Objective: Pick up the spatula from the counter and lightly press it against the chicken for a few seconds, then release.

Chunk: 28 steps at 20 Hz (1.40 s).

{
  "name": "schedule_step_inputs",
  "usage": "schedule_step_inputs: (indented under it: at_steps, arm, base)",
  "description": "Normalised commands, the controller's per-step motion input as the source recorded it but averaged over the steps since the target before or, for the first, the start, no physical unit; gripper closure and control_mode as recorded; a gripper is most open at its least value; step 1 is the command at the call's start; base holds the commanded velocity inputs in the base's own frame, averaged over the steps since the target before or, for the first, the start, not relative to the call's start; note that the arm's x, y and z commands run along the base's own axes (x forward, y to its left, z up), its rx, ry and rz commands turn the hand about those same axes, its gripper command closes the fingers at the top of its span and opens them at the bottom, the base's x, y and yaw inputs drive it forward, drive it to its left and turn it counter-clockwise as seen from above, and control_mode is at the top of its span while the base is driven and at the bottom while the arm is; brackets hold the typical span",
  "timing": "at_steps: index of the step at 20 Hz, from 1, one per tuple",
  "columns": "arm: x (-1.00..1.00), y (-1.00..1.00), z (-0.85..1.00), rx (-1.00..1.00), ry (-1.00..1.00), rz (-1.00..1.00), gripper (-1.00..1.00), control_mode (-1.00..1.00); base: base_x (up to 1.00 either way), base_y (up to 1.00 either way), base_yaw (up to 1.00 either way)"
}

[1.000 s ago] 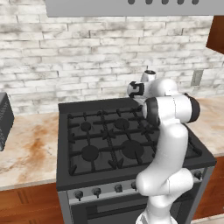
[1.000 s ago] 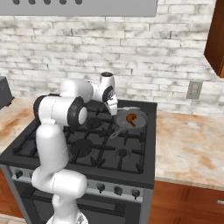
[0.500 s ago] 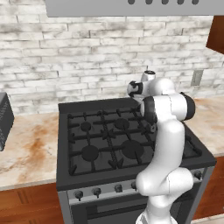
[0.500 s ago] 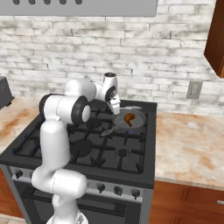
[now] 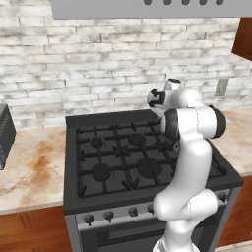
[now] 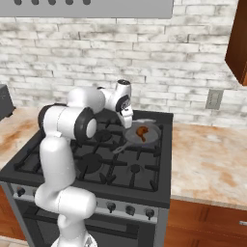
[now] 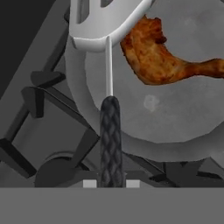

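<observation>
My gripper (image 7: 111,183), clamped on the spatula (image 7: 110,131), has edged closer to the pan (image 7: 175,148), so the blade now hangs just beside the chicken (image 7: 153,57), and I judge pressing comes next.

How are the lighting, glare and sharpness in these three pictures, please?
Hand view: sharp and evenly lit; white slotted spatula and browned chicken leg crisp, one faint pale spot on the round grey pan. Right base view: flat light, no glare, chicken small but clear. Left base view: sharp, black stove matte, without glare.
</observation>
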Motion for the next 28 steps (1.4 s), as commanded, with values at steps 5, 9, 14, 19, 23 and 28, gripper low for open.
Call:
schedule_step_inputs:
  at_steps: [5,9,14,19,23,28]
  arm:
    - [-0.43,0.03,0.00,0.01,-0.01,0.00,1.00,-1.00]
    - [-0.14,0.15,0.00,0.00,-0.05,0.00,1.00,-1.00]
    - [-0.33,0.09,-0.01,0.00,-0.03,0.00,1.00,-1.00]
    - [-0.21,0.00,-0.09,0.02,0.00,0.00,1.00,-1.00]
    - [-0.05,0.00,-0.11,0.01,0.00,0.00,1.00,-1.00]
    - [0.00,0.00,-0.14,0.00,0.01,0.00,1.00,-1.00]
  base:
    - [0.00,0.00,0.00]
    - [0.00,0.00,0.00]
    - [0.00,0.00,0.00]
    - [0.00,0.00,0.00]
    - [0.00,0.00,0.00]
    - [0.00,0.00,0.00]
